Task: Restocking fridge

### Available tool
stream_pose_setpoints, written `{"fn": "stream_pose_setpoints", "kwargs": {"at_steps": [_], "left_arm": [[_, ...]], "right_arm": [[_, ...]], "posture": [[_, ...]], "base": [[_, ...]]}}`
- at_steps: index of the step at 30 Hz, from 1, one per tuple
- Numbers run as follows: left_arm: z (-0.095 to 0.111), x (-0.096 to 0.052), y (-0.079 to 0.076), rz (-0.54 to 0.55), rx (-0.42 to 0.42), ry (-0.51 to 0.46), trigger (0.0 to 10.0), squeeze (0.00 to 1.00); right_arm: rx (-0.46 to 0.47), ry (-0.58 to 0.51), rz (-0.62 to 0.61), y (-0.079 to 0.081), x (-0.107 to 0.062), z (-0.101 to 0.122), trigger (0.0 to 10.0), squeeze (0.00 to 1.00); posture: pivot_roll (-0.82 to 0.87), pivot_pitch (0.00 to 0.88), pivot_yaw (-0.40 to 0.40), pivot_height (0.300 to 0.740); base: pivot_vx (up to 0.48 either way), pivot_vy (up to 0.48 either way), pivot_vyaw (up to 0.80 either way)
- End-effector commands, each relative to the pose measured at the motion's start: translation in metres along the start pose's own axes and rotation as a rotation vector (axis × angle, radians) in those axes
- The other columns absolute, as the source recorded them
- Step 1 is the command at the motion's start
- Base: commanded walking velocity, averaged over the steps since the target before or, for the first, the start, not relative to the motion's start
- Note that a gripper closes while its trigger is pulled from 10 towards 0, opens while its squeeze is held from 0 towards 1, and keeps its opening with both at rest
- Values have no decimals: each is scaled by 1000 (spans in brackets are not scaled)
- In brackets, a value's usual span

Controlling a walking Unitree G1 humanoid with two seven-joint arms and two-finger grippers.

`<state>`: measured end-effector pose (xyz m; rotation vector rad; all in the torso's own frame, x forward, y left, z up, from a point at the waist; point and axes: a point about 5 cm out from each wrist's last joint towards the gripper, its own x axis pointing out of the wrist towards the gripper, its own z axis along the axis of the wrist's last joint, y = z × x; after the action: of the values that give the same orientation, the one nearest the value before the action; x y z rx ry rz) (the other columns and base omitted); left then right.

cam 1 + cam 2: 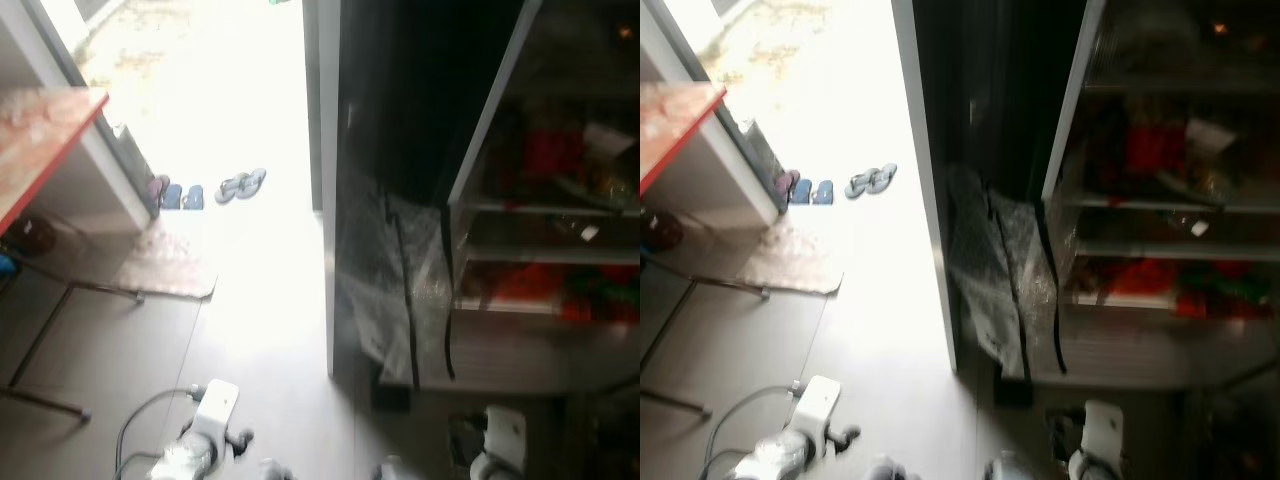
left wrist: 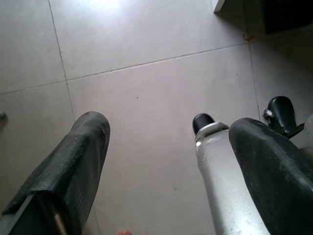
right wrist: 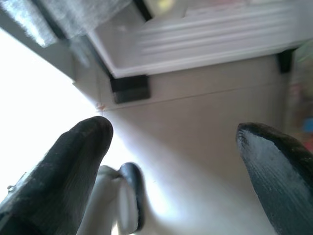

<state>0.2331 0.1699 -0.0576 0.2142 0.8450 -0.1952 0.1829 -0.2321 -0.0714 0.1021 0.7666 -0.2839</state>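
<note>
Left end effector (image 2: 166, 161): fingers spread apart, nothing between them, hanging low over the grey tiled floor (image 2: 146, 88). Right end effector (image 3: 176, 161): likewise released and empty, also pointing at the floor, near the white base of the fridge (image 3: 195, 39). From the head camera I see both silver arms low at the frame's bottom edge. The fridge (image 1: 540, 200) stands open ahead to my right, its shelves blurred, with red and green items I cannot identify. Clear plastic wrap (image 1: 385, 280) clings to the dark door. To my left: a red-topped desk (image 1: 40, 140), and slippers (image 1: 205, 190) in the bright doorway.
</note>
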Motion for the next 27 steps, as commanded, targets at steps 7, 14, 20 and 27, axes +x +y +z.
{"fn": "stream_pose_setpoints", "kwargs": {"at_steps": [7,14,20,27], "left_arm": [[2,1,1,17,-20,13,10000,0],[5,1,4,28,-36,9,10000,0],[8,1,7,28,-22,4,10000,0],[8,1,7,21,9,6,10000,0]], "right_arm": [[11,13,-17,-3,3,8,10000,0],[33,-7,-12,2,6,16,10000,0],[61,-37,-10,8,9,24,10000,0],[88,-39,-19,10,8,23,10000,0]], "posture": [[-67,62,-26,697],[-54,63,-20,697],[-52,60,3,697],[-45,38,17,697]], "base": [[0,0,0],[0,254,0],[0,339,0],[0,323,0]]}}
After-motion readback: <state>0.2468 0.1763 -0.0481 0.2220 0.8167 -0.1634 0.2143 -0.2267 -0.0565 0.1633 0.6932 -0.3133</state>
